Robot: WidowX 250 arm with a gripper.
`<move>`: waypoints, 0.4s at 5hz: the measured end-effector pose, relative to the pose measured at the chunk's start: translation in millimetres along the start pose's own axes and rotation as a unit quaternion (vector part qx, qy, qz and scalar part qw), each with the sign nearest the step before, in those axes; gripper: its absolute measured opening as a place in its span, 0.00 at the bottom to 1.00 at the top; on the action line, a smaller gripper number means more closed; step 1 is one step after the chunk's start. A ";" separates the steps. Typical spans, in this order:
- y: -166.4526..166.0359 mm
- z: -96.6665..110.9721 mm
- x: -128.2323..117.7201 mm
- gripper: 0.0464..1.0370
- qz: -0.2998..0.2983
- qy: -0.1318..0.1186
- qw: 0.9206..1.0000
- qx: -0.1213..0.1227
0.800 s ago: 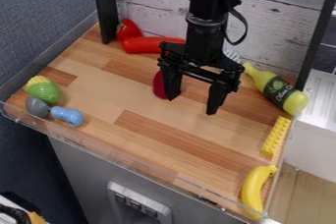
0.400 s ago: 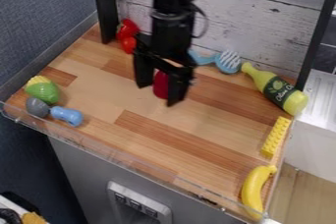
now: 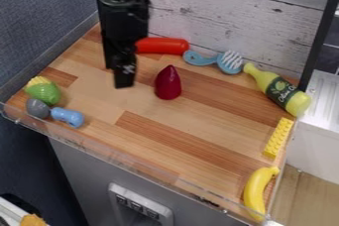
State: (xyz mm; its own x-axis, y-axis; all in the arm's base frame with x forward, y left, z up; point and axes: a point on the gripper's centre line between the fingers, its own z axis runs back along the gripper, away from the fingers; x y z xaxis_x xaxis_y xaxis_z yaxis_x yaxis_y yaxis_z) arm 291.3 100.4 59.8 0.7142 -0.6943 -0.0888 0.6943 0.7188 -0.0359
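At the left lie a green-and-yellow toy corn and a knobbed blue toy. The black two-finger gripper, whether released or clenched I cannot tell, hangs left of a dark-red, smooth cone-shaped toy, which stands upright on the wooden counter.
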 end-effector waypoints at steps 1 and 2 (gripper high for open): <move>26.8 -3.2 -15.3 0.96 -0.108 0.001 0.994 0.005; 40.0 -7.6 -31.1 0.96 -0.161 0.002 0.987 0.009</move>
State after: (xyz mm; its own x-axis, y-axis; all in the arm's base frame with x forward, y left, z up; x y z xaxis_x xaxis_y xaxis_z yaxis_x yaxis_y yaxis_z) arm 296.2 151.0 53.5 0.4550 -0.8869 -0.0801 0.8871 0.4593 -0.0456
